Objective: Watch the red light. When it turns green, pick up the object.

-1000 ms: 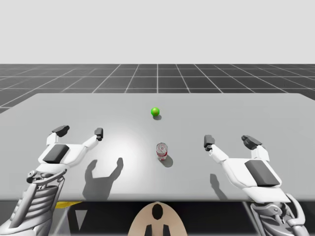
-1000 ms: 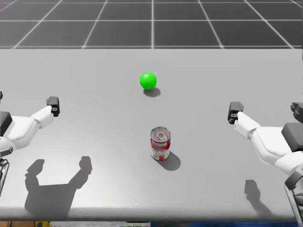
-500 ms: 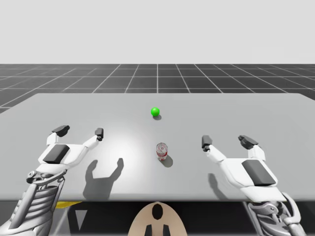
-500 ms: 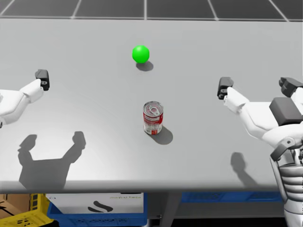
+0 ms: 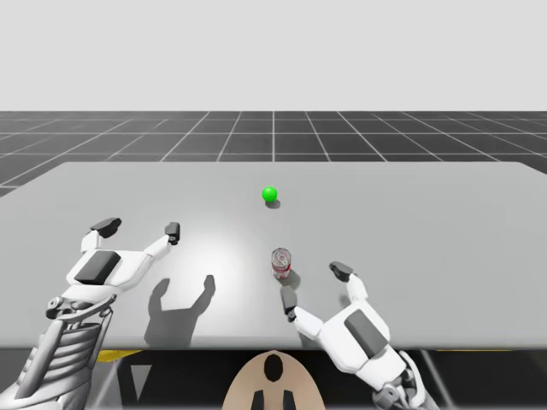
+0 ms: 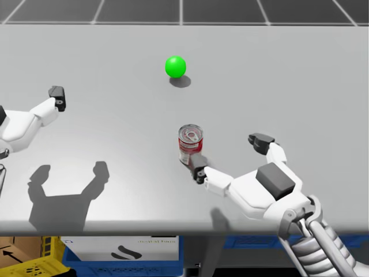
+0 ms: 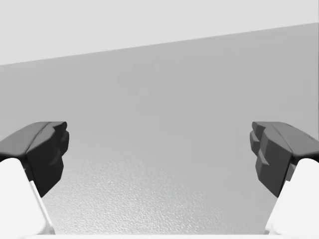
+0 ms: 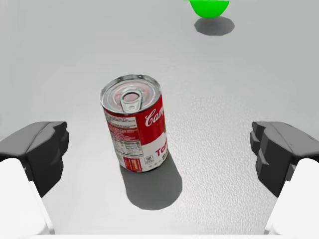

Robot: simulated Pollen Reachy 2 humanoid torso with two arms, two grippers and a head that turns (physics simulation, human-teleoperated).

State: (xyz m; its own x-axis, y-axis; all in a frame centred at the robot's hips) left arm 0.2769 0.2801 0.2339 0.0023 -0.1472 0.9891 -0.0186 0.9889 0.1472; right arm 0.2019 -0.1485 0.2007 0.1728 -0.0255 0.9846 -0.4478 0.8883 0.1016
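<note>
My right gripper [image 8: 159, 152] faces the upright red can [image 8: 133, 124] (light [image 5: 270, 194] is green), fingers spread, as on my left gripper [image 5: 138, 228].

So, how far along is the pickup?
Done: the light is green. In hand: my right gripper is open, with the upright red can just ahead of it, untouched. My left gripper is open over bare table. Left: close in, shut on the can, lift.

Can [image 5: 280, 261] upright on desk [image 5: 427, 213], centre. Light [image 5: 270, 194] behind it, well apart. Right gripper [image 5: 314, 285] just before can; left gripper [image 5: 139, 228] well off left.
</note>
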